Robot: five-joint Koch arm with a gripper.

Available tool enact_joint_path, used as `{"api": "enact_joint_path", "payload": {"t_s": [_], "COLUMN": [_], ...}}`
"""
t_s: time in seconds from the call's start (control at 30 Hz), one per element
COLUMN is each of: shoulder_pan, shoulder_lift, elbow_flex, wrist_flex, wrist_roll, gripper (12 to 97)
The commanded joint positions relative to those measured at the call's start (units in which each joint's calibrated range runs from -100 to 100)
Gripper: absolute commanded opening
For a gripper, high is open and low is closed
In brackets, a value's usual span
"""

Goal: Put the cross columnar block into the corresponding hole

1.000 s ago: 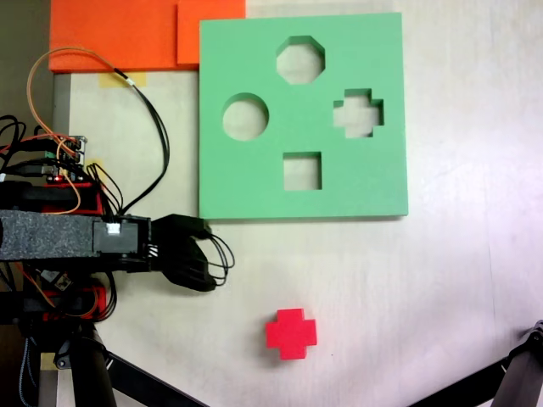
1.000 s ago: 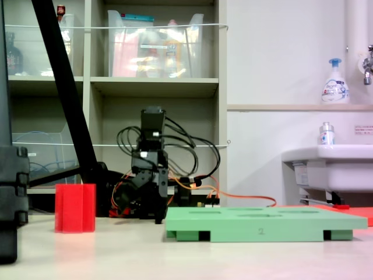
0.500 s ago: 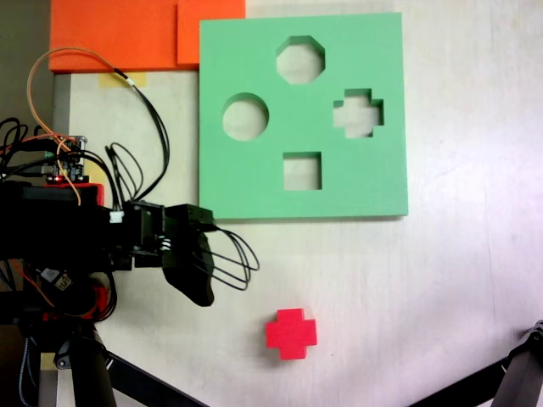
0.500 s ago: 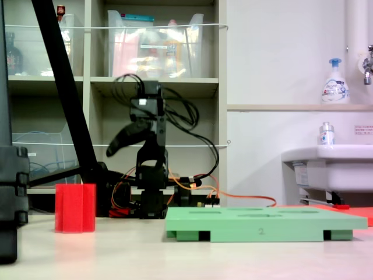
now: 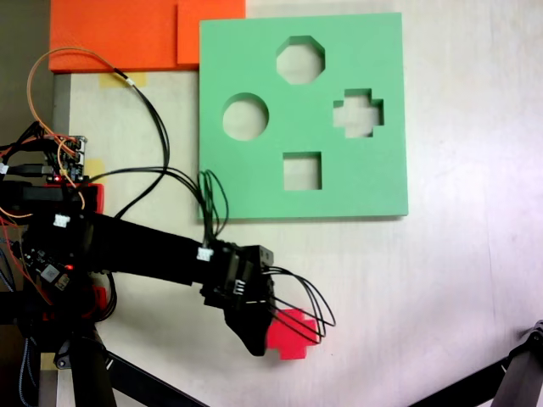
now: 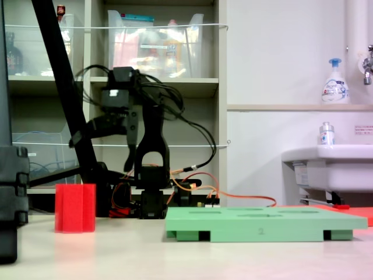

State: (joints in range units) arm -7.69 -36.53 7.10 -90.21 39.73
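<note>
In the fixed view from above, the arm is seen stretched from its base at the left edge across the pale counter toward the lower middle. The gripper is seen over the left part of the cross columnar block, which it partly hides; whether the jaws are apart or closed cannot be told here, since they lie under the black housing. The red block is seen on the counter, well below the green foam board. In the board four cutouts are seen: an octagonal one at the top, a round one at the left, a square one below, and the corresponding hole, plus-shaped, at the right side. The hole is seen empty. Two orange foam sheets are laid at the upper left, touching the board's corner. Black and orange cables are looped from the arm's base to its wrist.

In the fixed view from the counter's level, the cross columnar block is seen standing upright on the counter at the left, apart from the green foam board, which lies flat at the right. The gripper is held just above the block, pointed down, touching nothing; the gap between its jaws cannot be judged. A shelf unit and a white sink are seen behind.
</note>
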Motion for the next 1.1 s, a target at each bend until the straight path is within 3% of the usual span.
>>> {"api": "enact_joint_path", "payload": {"t_s": [0.0, 0.73, 0.83, 1.0, 1.07], "shoulder_pan": [-0.83, -3.71, -3.71, -4.25, -4.49], "shoulder_lift": [4.12, 35.97, 36.66, 36.66, 36.66], "elbow_flex": [4.76, 18.02, 17.82, 17.82, 17.82], "wrist_flex": [-2.76, -2.66, -2.76, -5.17, -5.84], "wrist_roll": [-1.22, -4.54, -4.59, -4.59, -4.59], "gripper": [81.5, 80.5, 71.5, 46.1, 41.7]}}
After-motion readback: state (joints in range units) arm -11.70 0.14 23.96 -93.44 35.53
